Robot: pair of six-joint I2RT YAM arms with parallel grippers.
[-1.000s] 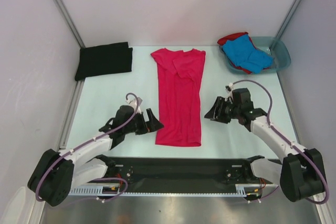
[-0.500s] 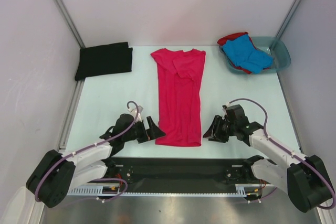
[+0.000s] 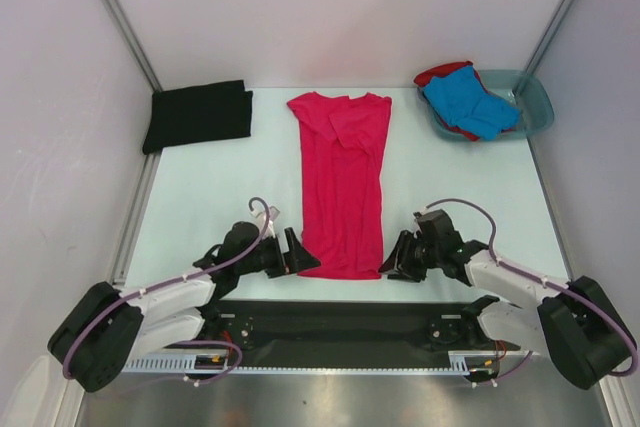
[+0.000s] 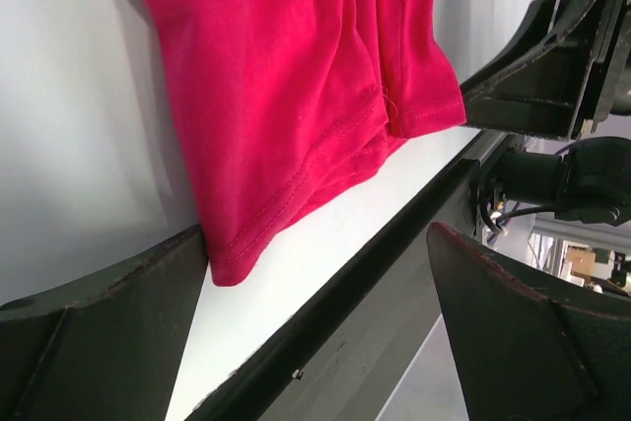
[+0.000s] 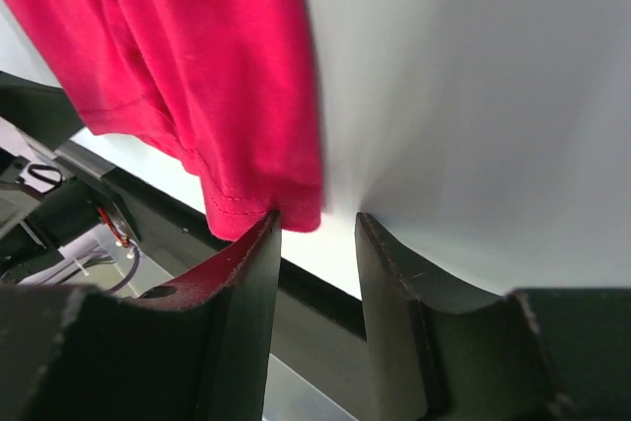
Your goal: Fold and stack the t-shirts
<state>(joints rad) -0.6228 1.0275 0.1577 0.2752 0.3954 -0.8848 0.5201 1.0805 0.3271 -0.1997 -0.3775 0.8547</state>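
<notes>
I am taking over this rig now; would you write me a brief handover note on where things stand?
Left gripper: open wide at the pink shirt's near left hem corner, holding nothing.
Right gripper: jaws narrowly apart at its near right corner, the cloth between them not yet gripped.
The pink shirt lies flat mid-table, sleeves folded in; the black shirt is folded, far left; the blue shirt and red shirt sit in the basin.
Left to do: fold pink, blue, red; stack all.
</notes>
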